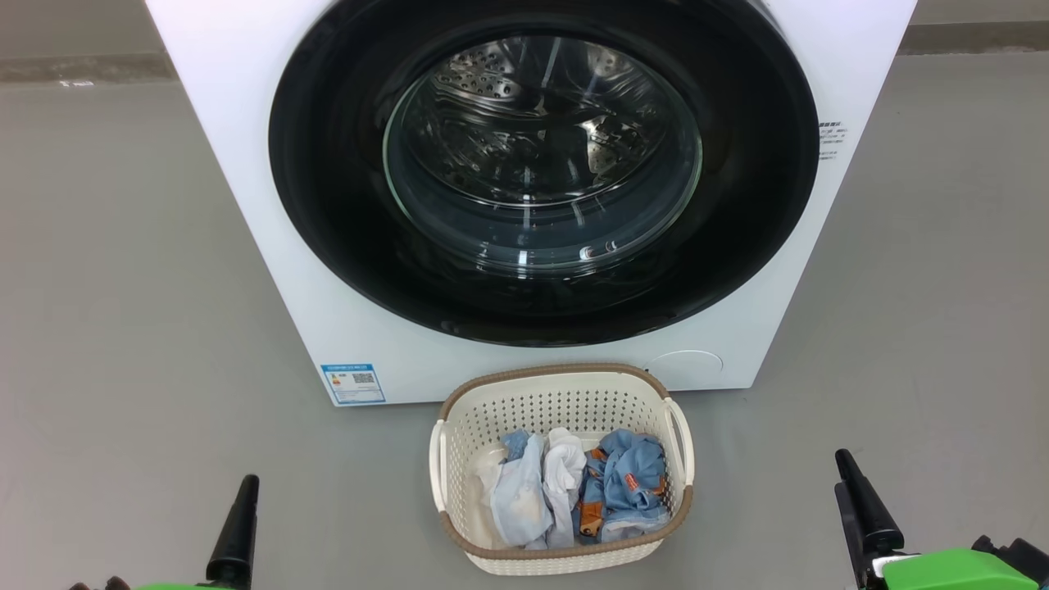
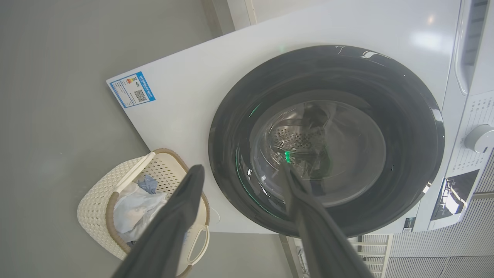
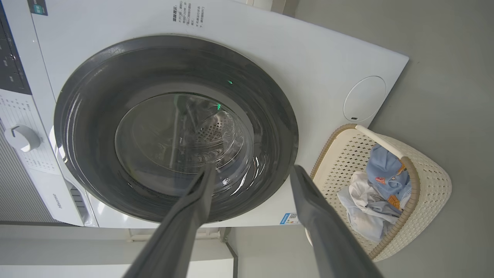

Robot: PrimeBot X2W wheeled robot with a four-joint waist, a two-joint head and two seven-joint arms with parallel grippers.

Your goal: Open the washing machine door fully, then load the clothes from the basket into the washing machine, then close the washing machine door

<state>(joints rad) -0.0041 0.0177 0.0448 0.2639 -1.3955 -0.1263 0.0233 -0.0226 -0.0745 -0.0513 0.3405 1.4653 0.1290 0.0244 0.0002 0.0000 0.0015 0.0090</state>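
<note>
— Where is the large round door (image 1: 328, 164) with the glossy black ring and clear glass bowl?
— Slightly ajar on the white boxy front-loading washing machine (image 1: 238, 123).
— And the laundry?
— The pale blue, white and denim-blue clothes (image 1: 574, 492) lie in the cream perforated plastic basket (image 1: 541, 370) on the grey floor (image 1: 123, 287), just before the machine.
— The fingers?
— The left gripper (image 2: 243, 170) and right gripper (image 3: 252, 170) are both spread wide, grasping nothing.
</note>
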